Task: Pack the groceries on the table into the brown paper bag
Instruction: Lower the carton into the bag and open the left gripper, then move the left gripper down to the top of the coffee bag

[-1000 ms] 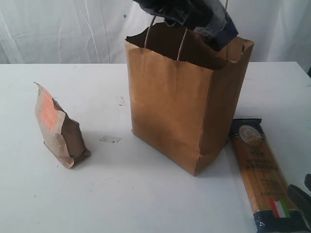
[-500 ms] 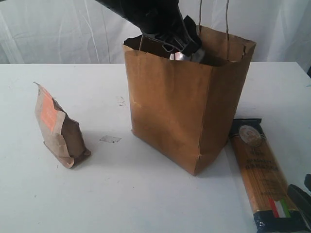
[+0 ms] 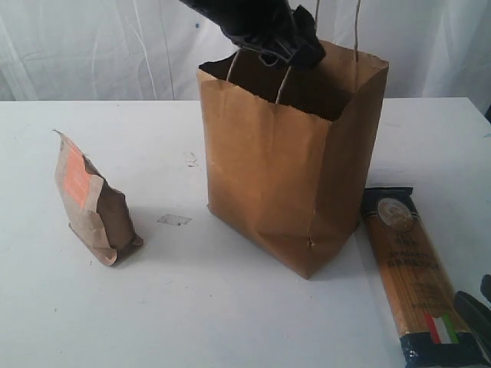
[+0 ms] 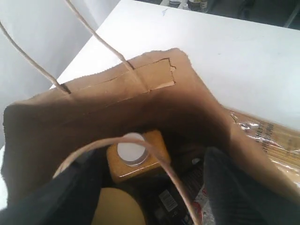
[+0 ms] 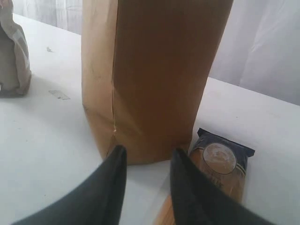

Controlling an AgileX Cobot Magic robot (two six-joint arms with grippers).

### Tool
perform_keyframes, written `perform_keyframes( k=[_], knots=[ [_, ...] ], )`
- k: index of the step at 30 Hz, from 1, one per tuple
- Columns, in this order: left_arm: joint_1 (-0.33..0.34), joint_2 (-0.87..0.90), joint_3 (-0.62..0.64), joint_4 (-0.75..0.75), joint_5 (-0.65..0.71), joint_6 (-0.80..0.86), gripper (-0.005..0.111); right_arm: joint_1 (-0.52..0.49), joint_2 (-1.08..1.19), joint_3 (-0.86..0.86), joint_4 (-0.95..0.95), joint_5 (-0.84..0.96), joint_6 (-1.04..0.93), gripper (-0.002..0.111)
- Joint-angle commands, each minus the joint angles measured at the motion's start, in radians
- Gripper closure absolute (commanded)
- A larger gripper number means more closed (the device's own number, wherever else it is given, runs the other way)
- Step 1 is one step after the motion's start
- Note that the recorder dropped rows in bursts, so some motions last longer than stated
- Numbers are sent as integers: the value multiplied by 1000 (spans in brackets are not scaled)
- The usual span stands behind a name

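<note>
The brown paper bag (image 3: 284,169) stands upright mid-table. My left gripper (image 3: 295,50) hovers just above its mouth, open, nothing between its fingers (image 4: 70,187). Looking down into the bag (image 4: 117,93), I see the yellow-grain bottle with white cap (image 4: 133,152), an olive-tan jar lid (image 4: 117,206) and a dark barcoded item (image 4: 168,201). The brown orange-labelled pouch (image 3: 92,203) stands on the table (image 3: 192,307) at the left. The spaghetti packet (image 3: 414,276) lies flat to the right of the bag. My right gripper (image 5: 149,152) is open low over the table beside the packet (image 5: 220,161).
One twisted paper handle (image 4: 154,154) arches across the bag's mouth between my left fingers; the other (image 4: 93,37) stands at the far rim. A small scrap of tape (image 3: 174,220) lies on the table between pouch and bag. A white curtain (image 3: 92,46) hangs behind.
My left gripper went down into the bag's mouth with a dark, silvery item, then rose above the rim with its jaws wider and empty. The bag shifted slightly. The right arm stayed still.
</note>
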Motion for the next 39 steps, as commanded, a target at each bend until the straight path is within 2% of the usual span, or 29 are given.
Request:
perform_keyframes(
  k=[1,6,17,19,24,27,30,33,39],
  knots=[
    [-2,-51,-66,-20,118,-10,41,-4,-7,1,1,-9,4,77],
    [-2,-111,-121,-24,217,-36,41,-4,-7,1,1,-9,4,77],
    [-2,-292,-139,-9,456,-72,41,-4,-7,1,1,-9,4,77],
    [-2,-341,-139,26,487,-110,44,-4,-7,1,1,-9,4,77],
    [-2,-461,-139,278,597,-186,45,-4,-7,1,1,-9,4,77],
    [-2,-500,-137,368,630,-215,45,-4,-7,1,1,-9,4,77],
    [-2,-529,-56,393,630,-207,45,-4,-7,1,1,-9,4,77],
    [0,-533,127,577,630,-241,45,-4,-7,1,1,-9,4,77],
    [4,-533,420,614,630,-285,41,-4,-7,1,1,-9,4,77]
  ],
)
